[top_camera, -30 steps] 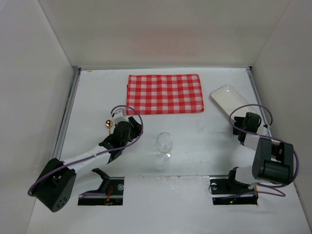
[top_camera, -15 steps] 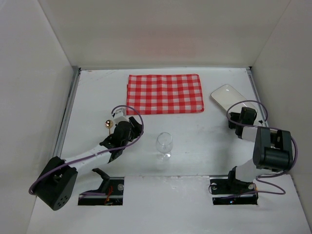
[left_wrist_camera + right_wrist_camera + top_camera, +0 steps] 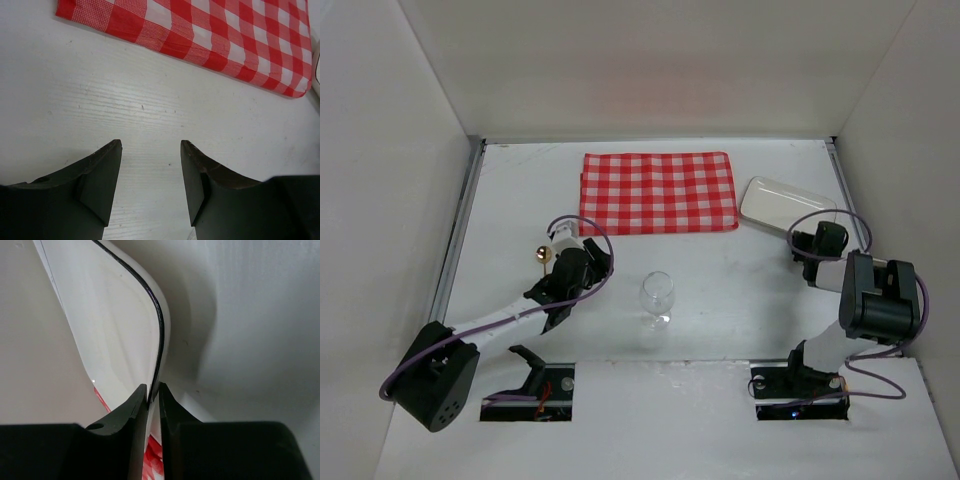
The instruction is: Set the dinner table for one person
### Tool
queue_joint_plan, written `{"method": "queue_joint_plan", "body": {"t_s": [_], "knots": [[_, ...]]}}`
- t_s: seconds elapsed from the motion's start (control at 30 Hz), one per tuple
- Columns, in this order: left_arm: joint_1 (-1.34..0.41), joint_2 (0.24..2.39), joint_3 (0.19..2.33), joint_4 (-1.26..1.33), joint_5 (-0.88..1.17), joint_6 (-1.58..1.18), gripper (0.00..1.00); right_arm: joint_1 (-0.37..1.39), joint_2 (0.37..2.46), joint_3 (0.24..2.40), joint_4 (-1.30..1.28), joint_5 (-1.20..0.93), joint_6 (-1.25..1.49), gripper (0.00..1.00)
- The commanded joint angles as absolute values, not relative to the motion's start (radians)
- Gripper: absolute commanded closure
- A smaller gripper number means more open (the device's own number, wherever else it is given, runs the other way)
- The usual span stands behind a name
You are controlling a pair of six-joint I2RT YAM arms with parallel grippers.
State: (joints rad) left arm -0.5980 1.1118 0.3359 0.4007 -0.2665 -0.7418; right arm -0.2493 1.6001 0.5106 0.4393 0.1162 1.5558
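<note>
The dinner table (image 3: 740, 290), a large flat white rectangular surface with thin metal strips along its side edges, fills the floor of a white-walled enclosure, with both arm bases bolted at its near edge. A red-and-white checked cloth (image 3: 658, 192), rectangular and lying flat, sits toward the far side of the table, about midway across it.

The left arm (image 3: 500, 322), black and white with a looping purple cable, stretches from the near left corner toward the middle of the table. The right arm (image 3: 876, 300), folded more tightly, reaches toward the far right.

A white rectangular plate with rounded corners and a thin dark rim line (image 3: 786, 203) lies just beside the cloth's right edge. The right gripper (image 3: 153, 395) has its two black fingers pressed together on the plate's rim, near the corner closest to the arm. In the right wrist view a sliver of red check shows below that edge. A clear stemmed wine glass (image 3: 656, 296) stands upright on bare table, near the cloth's near edge and between the two arms, touching neither.

The left gripper (image 3: 151, 150) hangs over bare table short of the cloth, its dark fingers standing apart with nothing between them. A small gold-coloured spoon lies on the table beside the left arm's wrist.
</note>
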Motion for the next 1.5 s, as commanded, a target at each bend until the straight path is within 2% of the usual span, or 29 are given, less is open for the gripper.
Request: {"method": "queue_joint_plan", "body": {"t_s": [0.0, 0.13, 0.3, 0.33, 0.37, 0.43, 0.6, 0.7, 0.77, 1.47], "knots": [[-0.593, 1.101, 0.331, 0.439, -0.267, -0.749, 0.52, -0.24, 1.577, 0.424, 0.394, 0.097, 1.464, 0.84], [-0.591, 1.112, 0.331, 0.44, -0.267, -0.749, 0.52, -0.24, 1.559, 0.374, 0.433, 0.086, 1.443, 0.79], [-0.591, 1.123, 0.333, 0.449, -0.267, -0.749, 0.52, -0.24, 1.559, 0.374, 0.433, 0.086, 1.443, 0.79], [-0.591, 1.121, 0.331, 0.449, -0.267, -0.749, 0.52, -0.26, 1.603, 0.402, 0.445, 0.09, 1.41, 0.45], [-0.591, 1.12, 0.331, 0.449, -0.267, -0.749, 0.52, -0.274, 1.601, 0.409, 0.446, 0.087, 1.408, 0.45], [-0.588, 1.117, 0.33, 0.449, -0.267, -0.749, 0.52, -0.291, 1.611, 0.429, 0.439, 0.069, 1.402, 0.49], [-0.585, 1.12, 0.33, 0.449, -0.267, -0.749, 0.52, -0.321, 1.629, 0.433, 0.448, 0.023, 1.404, 0.81], [-0.584, 1.115, 0.327, 0.449, -0.267, -0.749, 0.52, -0.337, 1.628, 0.42, 0.478, -0.012, 1.396, 0.94], [-0.582, 1.114, 0.325, 0.449, -0.267, -0.749, 0.52, -0.335, 1.6, 0.408, 0.494, -0.02, 1.393, 0.99], [-0.556, 1.086, 0.31, 0.457, -0.268, -0.749, 0.52, -0.332, 1.559, 0.397, 0.495, -0.011, 1.387, 1.0]]}}
